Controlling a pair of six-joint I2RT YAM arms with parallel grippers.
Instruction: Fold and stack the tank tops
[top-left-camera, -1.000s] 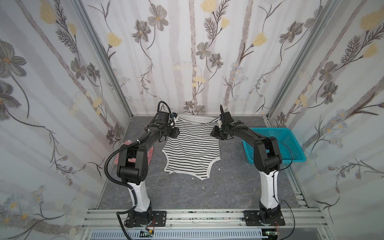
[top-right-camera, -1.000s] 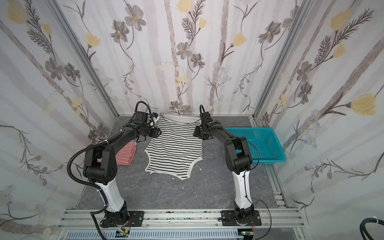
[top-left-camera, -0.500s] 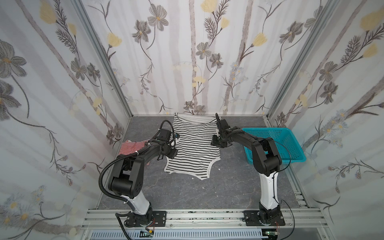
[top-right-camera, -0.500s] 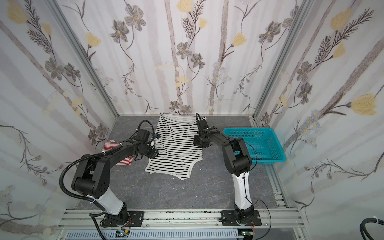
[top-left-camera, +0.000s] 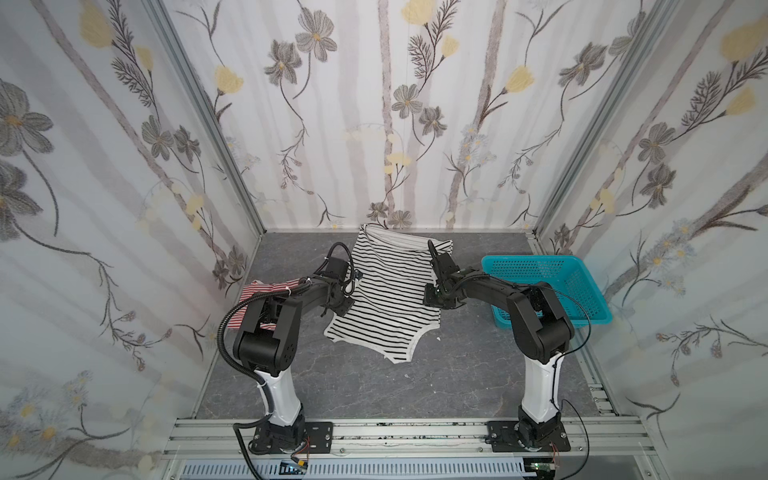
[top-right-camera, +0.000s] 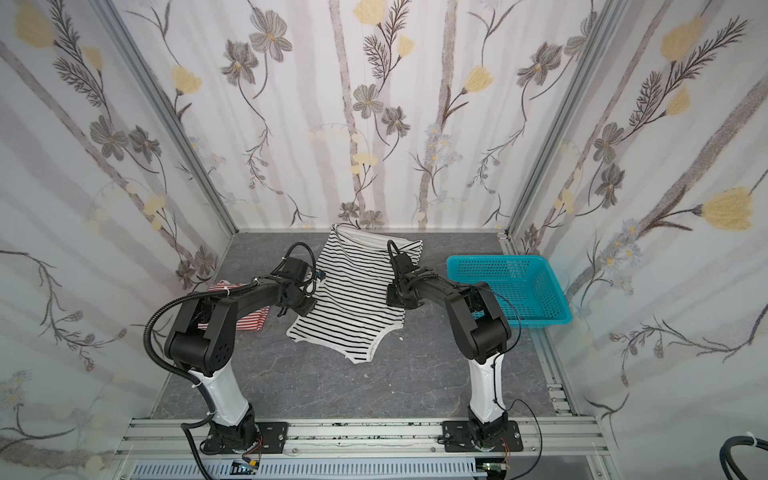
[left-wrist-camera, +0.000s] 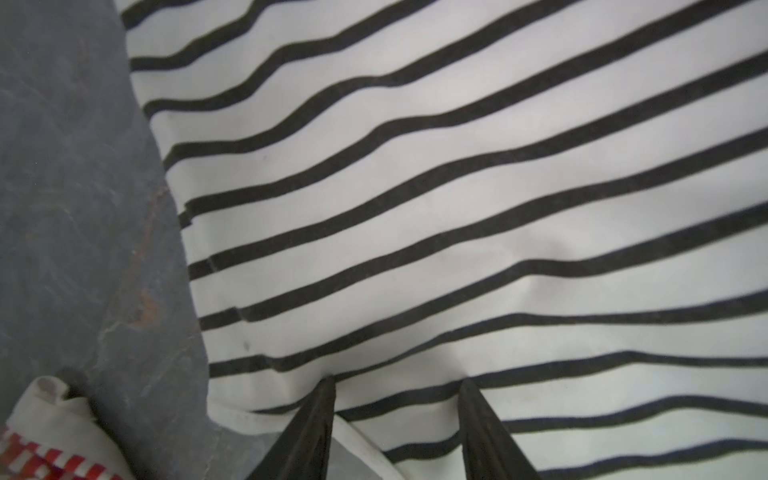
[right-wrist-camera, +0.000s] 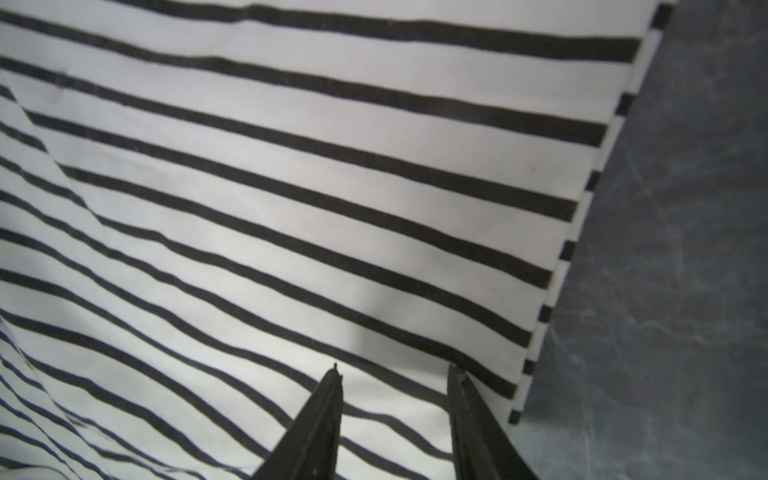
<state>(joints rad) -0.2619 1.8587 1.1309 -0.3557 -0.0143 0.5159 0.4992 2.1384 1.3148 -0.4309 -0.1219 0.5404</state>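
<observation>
Both arms have pulled back from the striped top's far end to its mid-length.

Both top views: left pincer (top-left-camera: 344, 306) and right pincer (top-left-camera: 433, 296) flank the black-and-white tank top (top-left-camera: 390, 299), which lies flat on the bench (top-left-camera: 353, 390). The red-striped tank top (top-left-camera: 259, 289) lies folded at the left.

Left wrist: jaws half apart over the side edge, gripping nothing.

Right wrist: same.

Fold not yet begun, I judge.
</observation>
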